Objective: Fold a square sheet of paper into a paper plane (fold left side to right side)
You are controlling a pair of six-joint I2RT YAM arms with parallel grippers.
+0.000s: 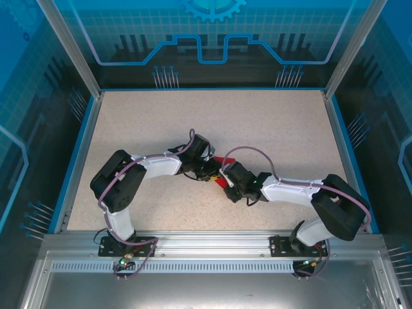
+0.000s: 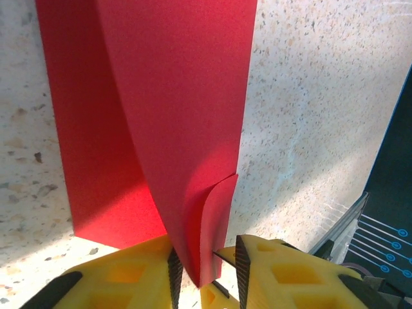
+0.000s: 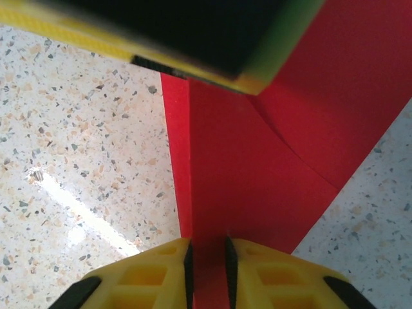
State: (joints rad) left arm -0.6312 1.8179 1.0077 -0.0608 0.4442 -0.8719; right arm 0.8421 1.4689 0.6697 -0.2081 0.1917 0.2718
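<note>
**Left gripper (image 2: 207,257) and right gripper (image 3: 207,248) meet on the red sheet of paper (image 2: 180,96)**

The left gripper's yellow fingers (image 2: 129,277) stand either side of a lifted fold of the sheet. The paper lies against the pad on the left of that wrist view, while a thin dark gap shows at the other pad. I cannot tell whether the jaws pinch the fold or merely bracket it. Ahead of the fingertips the lifted layer widens and arches up and away. A small curled corner sits just beside the right-hand pad. Below the arch, off to the left, a flat layer lies in shadow on the speckled table (image 2: 309,116).

The right gripper's jaws stand narrow, and red fills the slit between the pads. Whether the paper is clamped there or only seen through the slit I cannot tell. Just ahead of its fingertips the sheet runs straight away. One long edge lies in line with the left pad, with a brighter strip of lower layer beside it. Farther ahead and to the right, a wider layer spreads on a slant. A blurred yellow-and-black block (image 3: 193,32) hangs close over the far part of the paper.

From overhead the two grippers sit tip to tip near the table's middle, with red paper peeking out between and beside them.
</note>
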